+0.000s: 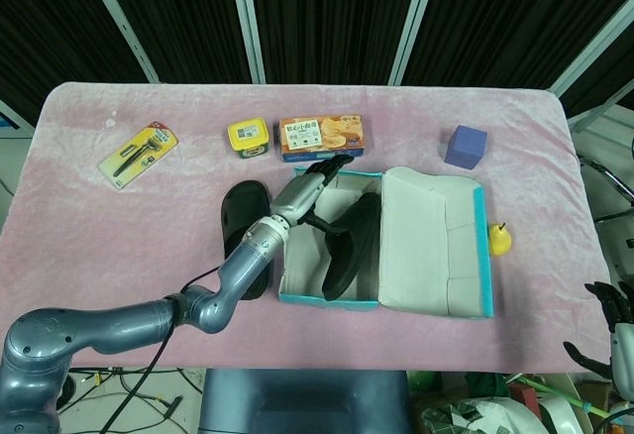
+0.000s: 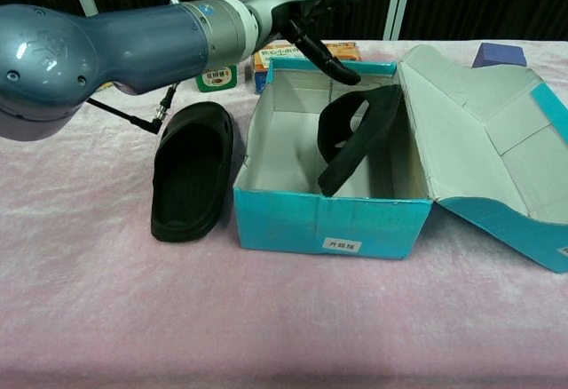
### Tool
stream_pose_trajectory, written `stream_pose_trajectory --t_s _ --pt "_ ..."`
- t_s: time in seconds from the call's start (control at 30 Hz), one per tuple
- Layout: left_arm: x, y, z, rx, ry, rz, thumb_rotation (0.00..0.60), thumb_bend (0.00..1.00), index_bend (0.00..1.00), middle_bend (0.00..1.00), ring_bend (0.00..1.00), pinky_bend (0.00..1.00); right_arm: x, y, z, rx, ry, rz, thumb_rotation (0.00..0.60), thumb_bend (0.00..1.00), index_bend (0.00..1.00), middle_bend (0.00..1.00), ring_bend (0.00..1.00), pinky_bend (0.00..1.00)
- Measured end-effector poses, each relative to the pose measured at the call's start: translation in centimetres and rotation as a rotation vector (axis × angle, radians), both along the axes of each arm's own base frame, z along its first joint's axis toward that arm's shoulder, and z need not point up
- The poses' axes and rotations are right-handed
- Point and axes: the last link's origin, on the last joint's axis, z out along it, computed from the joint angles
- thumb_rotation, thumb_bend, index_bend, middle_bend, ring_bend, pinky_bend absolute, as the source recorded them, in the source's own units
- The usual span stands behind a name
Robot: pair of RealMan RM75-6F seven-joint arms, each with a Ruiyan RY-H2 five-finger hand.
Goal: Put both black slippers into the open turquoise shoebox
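Note:
The open turquoise shoebox (image 1: 285,273) (image 2: 328,222) stands at mid-table, its lid (image 1: 436,241) folded out to the right. One black slipper (image 1: 347,248) (image 2: 355,136) is inside it, tipped on its edge against the right wall. The other black slipper (image 1: 238,218) (image 2: 191,171) lies flat on the cloth just left of the box, partly under my left forearm. My left hand (image 1: 312,182) (image 2: 311,11) hovers over the box's back left corner with fingers spread, holding nothing. My right hand (image 1: 609,330) shows only as dark fingertips at the lower right edge, off the table, with nothing in it.
Along the back stand a razor pack (image 1: 139,154), a yellow tin (image 1: 248,136), an orange biscuit box (image 1: 322,137) and a purple cube (image 1: 466,146). A small yellow toy (image 1: 500,240) sits just right of the lid. The pink cloth (image 1: 119,236) covers the table.

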Motion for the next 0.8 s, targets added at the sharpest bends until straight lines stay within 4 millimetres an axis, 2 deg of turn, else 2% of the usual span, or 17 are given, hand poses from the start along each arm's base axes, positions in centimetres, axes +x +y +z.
stream_pose_trajectory --t_s 0.23,0.47,0.8 --pt "-0.1 -1.9 1.5 0.216 0.223 -0.18 0.6 0.0 0.1 0.08 0.0 0.0 0.0 0.0 0.0 -0.001 -0.001 0.001 0.6 0.01 0.22 0.17 0.08 0.2" --pt "-1.0 -3.4 1.7 0.256 0.376 -0.276 0.6 0.0 0.16 0.14 0.01 0.0 -0.1 0.0 -0.1 -0.002 -0.004 -0.001 0.6 0.01 0.22 0.17 0.08 0.2" --pt "-0.1 -5.6 0.6 0.109 0.264 -0.266 0.6 0.0 0.17 0.2 0.04 0.0 -0.1 0.1 -0.1 -0.005 -0.007 -0.001 0.6 0.01 0.22 0.17 0.08 0.2"
